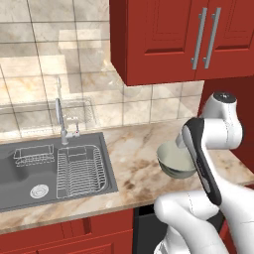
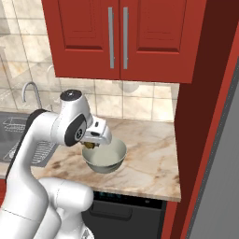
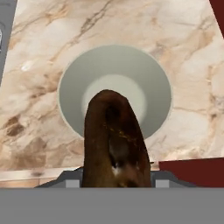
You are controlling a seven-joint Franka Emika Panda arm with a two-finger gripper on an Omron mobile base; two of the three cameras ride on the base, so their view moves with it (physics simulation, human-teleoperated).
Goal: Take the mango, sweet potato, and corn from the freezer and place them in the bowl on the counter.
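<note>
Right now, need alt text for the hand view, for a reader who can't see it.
A dark brown sweet potato, held in the shut gripper, hangs directly above an empty pale grey-green bowl. The bowl sits on a beige-and-brown marbled counter, with a red cabinet corner at lower right.

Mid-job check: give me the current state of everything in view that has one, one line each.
gripper: shut on the sweet potato, above the bowl.
sweet potato: held, not yet released.
bowl: upright on the counter, empty.
upper cabinet doors: closed.
dish rack: in the sink, empty.
</note>
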